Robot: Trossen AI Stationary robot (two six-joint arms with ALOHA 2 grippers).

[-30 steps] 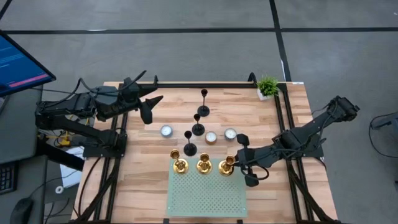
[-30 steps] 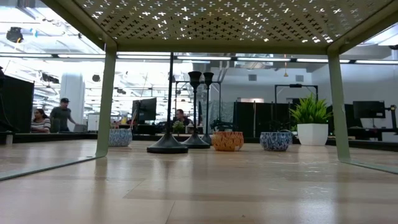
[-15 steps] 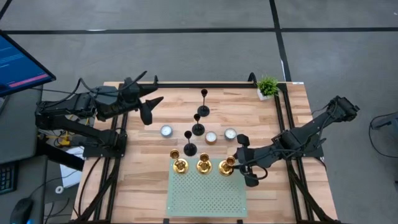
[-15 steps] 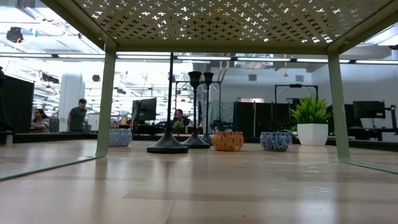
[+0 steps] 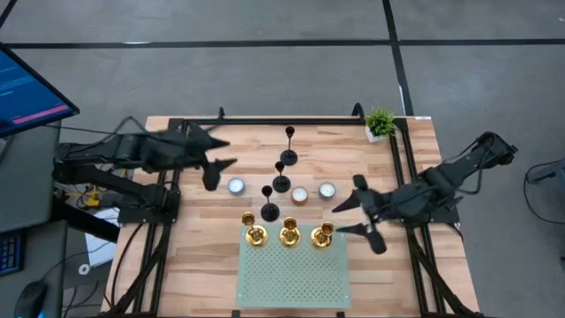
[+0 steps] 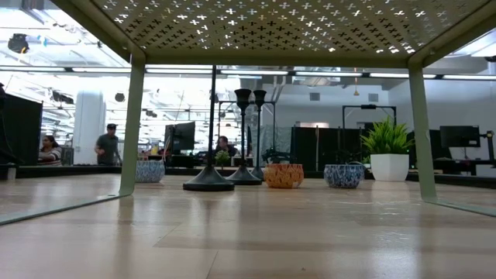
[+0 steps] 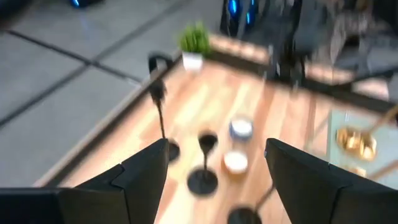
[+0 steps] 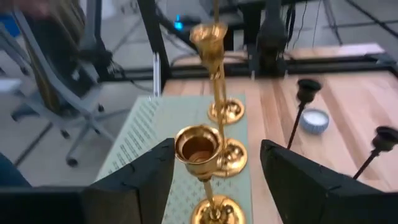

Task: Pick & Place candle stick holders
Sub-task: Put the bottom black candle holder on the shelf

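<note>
Three gold candle stick holders (image 5: pixel 289 234) stand by their round bases in a row on the far edge of a green perforated stand (image 5: pixel 291 278). Three black holders (image 5: pixel 281 181) stand on the wood table in a slanting line behind them. My right gripper (image 5: pixel 342 218) is open just right of the rightmost gold holder (image 8: pixel 200 149), its fingers apart on either side of that holder's cup without touching it. My left gripper (image 5: pixel 216 170) hovers open at the table's far left, pointing at the black holders (image 7: pixel 202 177).
Three small bowls with tea lights (image 5: pixel 300 194) sit among the black holders. A potted plant (image 5: pixel 380 122) stands at the far right corner. The low view looks under the green stand (image 6: pixel 271 31) at the black holders' bases (image 6: pixel 209 183). People move in the room behind.
My right gripper has opened, let go of the rightmost gold holder, and drawn back up and toward the table's right edge; the holder stays upright on the green stand. My left gripper has dipped a little and tipped down toward the black holders.
</note>
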